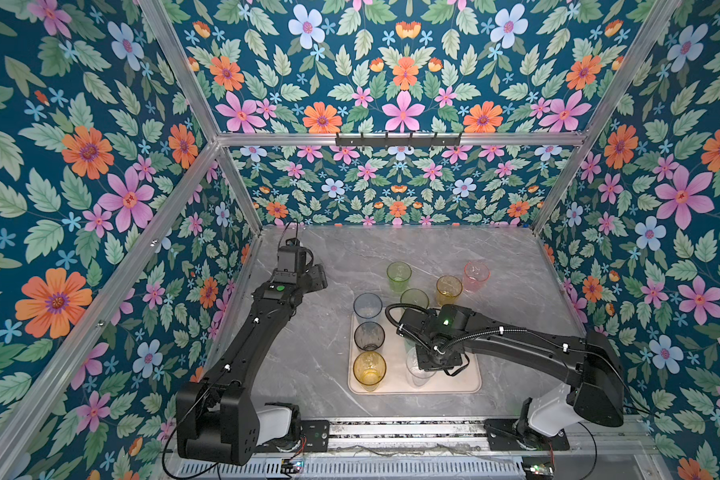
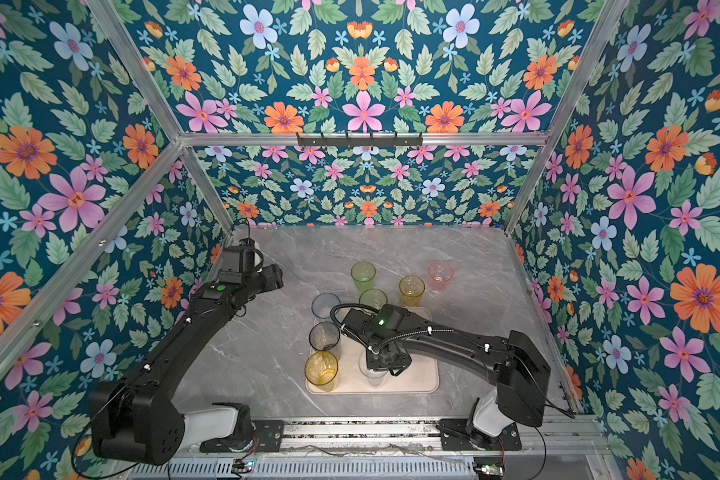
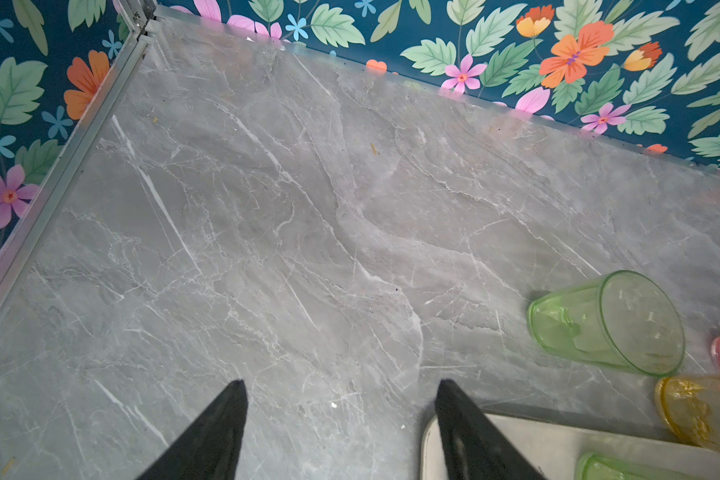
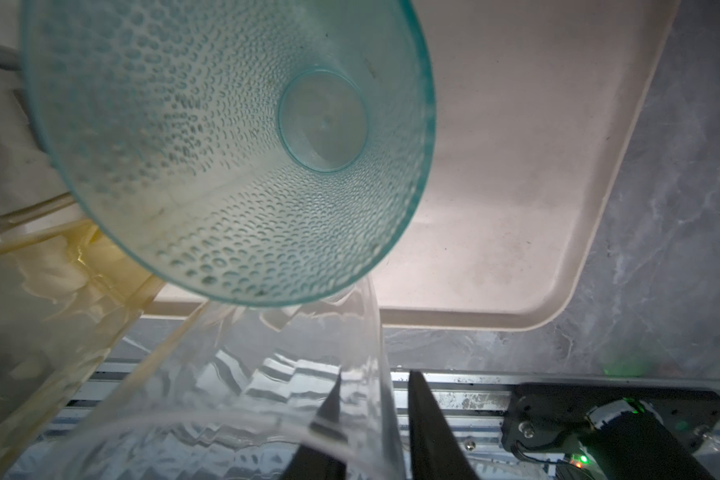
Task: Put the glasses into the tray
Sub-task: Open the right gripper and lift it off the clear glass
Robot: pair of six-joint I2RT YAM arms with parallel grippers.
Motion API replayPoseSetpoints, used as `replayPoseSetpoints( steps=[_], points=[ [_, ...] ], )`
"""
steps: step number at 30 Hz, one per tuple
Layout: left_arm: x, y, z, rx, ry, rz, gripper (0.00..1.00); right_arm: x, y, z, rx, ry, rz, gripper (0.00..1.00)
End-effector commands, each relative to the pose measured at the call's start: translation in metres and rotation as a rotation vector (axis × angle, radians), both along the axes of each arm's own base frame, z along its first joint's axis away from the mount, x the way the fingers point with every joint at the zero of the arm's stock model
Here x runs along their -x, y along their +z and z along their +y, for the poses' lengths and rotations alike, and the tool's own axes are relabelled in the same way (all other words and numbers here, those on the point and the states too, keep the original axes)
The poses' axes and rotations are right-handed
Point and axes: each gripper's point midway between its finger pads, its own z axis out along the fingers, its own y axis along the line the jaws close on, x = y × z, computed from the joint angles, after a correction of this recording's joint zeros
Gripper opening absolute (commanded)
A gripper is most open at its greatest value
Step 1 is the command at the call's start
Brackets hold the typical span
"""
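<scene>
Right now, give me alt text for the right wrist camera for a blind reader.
The right end effector straddles the wall of a clear glass, jaws slightly parted, one inside and one outside. Beyond it a teal glass stands on the pink tray, with a yellow glass alongside.

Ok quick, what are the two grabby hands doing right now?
Left gripper: open, holding nothing.
Right gripper: slightly open, one finger on each side of the clear glass wall, not pinching it.
</scene>
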Motion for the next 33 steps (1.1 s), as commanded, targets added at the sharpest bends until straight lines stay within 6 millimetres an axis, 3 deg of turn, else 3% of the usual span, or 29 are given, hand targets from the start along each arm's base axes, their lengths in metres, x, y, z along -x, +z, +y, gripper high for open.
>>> replayPoseSetpoints(
  steps=[1, 7, 18, 23, 33],
  points=[
    [0.0, 0.001, 0.0, 0.006, 0.003, -0.005, 0.74, 0.0, 0.01, -0.001, -0.014, -0.017, -0.009, 0.3],
    [-0.001, 0.002, 0.0, 0.003, 0.004, -0.005, 0.74, -0.003, 0.036, 0.003, -0.097, 0.002, -0.06, 0.39],
    [-0.003, -0.002, 0.0, 0.0, 0.006, 0.005, 0.74, -0.017, 0.084, -0.007, -0.164, 0.02, -0.189, 0.4],
    [-0.003, -0.004, 0.001, -0.004, 0.009, 0.011, 0.74, -0.04, 0.104, -0.016, -0.201, -0.004, -0.246, 0.41],
    [-0.005, -0.006, -0.002, 0.005, -0.006, 0.012, 0.74, -0.106, 0.142, -0.035, -0.228, -0.027, -0.407, 0.4]
  ],
)
